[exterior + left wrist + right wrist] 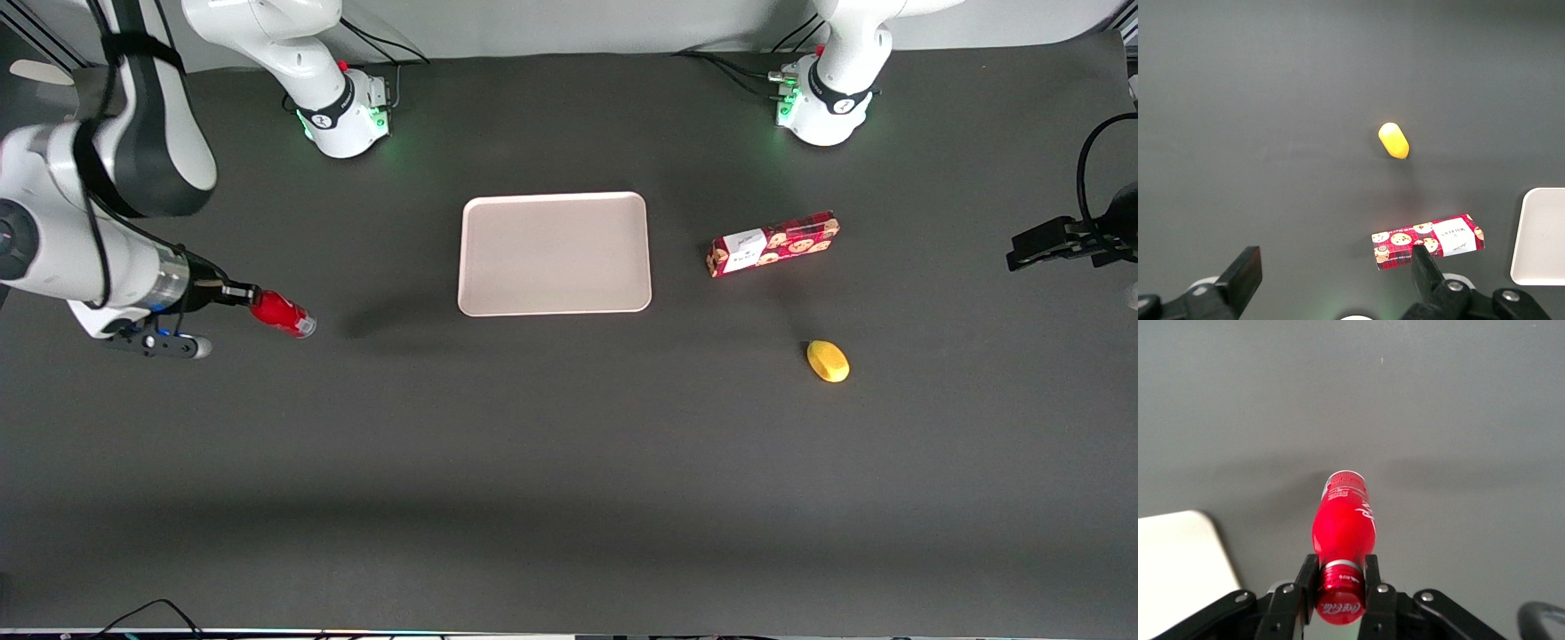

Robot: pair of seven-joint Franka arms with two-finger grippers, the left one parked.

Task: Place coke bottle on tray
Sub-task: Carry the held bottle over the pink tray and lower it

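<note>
Fingers of the gripper pinch the coke bottle at its cap, clear of the tray, toward the working arm's end of the worktop.

Cookie box near yellow lemon.

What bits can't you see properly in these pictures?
- The coke bottle: whether it touches the table; the front view looks straight down.
- The claw, shut on the bottle's neck: its rear is cut off by the lower edge of the right wrist view.
- The tray: cut off by the left wrist view's edge.
- The cookie box: its label print is too small to read.
</note>
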